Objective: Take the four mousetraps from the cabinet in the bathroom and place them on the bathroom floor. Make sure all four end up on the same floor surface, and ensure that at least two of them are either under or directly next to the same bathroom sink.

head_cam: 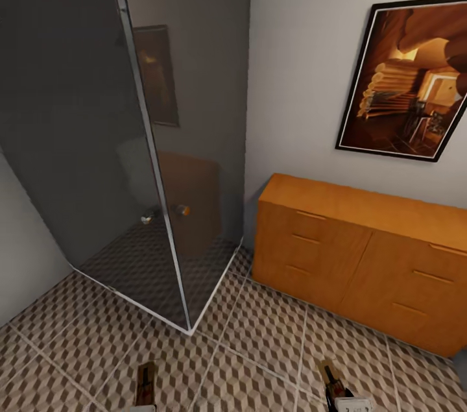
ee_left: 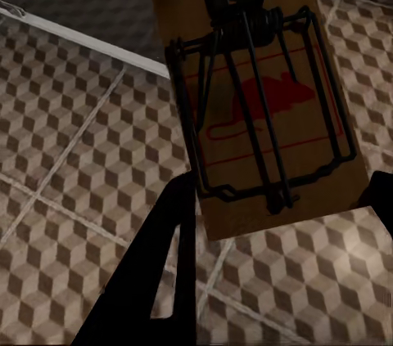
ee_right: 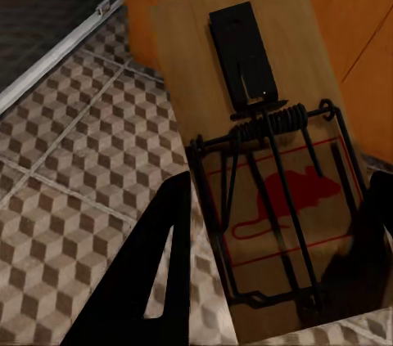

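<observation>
Each of my grippers carries a mousetrap over the cube-patterned bathroom floor. In the left wrist view, my left gripper is shut on a tan mousetrap with a black wire bar and a red mouse mark. My right gripper is shut on a second mousetrap in the same way. Both traps also peek in at the head view's lower edge, the left mousetrap and the right mousetrap. The orange-brown cabinet stands ahead to the right with its drawers shut. The bathroom sink is out of view.
A dark glass shower stall with a metal frame and a raised white sill fills the left and centre. A framed picture hangs on the wall above the cabinet. Open tiled floor lies between the stall corner and the cabinet.
</observation>
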You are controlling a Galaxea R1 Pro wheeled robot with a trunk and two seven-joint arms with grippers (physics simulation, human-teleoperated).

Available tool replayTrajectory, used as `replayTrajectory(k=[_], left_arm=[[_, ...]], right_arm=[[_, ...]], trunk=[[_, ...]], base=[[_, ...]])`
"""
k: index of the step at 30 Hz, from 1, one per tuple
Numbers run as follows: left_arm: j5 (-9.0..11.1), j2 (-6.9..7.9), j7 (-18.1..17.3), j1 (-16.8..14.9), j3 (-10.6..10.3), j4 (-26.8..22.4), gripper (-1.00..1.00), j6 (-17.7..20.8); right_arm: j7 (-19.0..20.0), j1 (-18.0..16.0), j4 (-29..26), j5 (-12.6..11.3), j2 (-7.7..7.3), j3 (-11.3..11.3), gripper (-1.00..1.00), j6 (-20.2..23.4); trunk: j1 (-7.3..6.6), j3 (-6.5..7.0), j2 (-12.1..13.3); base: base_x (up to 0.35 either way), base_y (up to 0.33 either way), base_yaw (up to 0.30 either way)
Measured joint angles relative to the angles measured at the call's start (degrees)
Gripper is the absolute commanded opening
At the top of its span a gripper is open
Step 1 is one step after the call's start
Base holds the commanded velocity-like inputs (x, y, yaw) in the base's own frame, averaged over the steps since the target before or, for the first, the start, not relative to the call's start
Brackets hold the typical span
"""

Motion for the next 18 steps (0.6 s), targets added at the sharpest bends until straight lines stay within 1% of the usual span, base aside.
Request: replayTrajectory(k=[10,13,18], left_arm=[[-0.02,-0.04,-0.09,0.0,-0.01,0.0,-1.0,0.0],[-0.03,-0.05,-0.14,0.0,-0.01,-0.01,-1.0,0.02],[-0.03,-0.05,-0.16,0.0,0.0,-0.02,-1.0,0.03]], right_arm=[[0.01,0.0,-0.01,0.02,0.07,0.0,-1.0,1.54],[0.05,0.0,-0.01,0.02,0.07,0.0,-1.0,1.72],[0.08,0.0,0.0,0.02,0.08,0.0,-1.0,1.77]], trunk=[[0.01,0.0,0.0],[0.01,0.0,0.0],[0.02,0.0,0.0]], base=[[-0.173,0.235,0.286],[-0.264,0.108,0.286],[-0.307,0.018,0.286]])
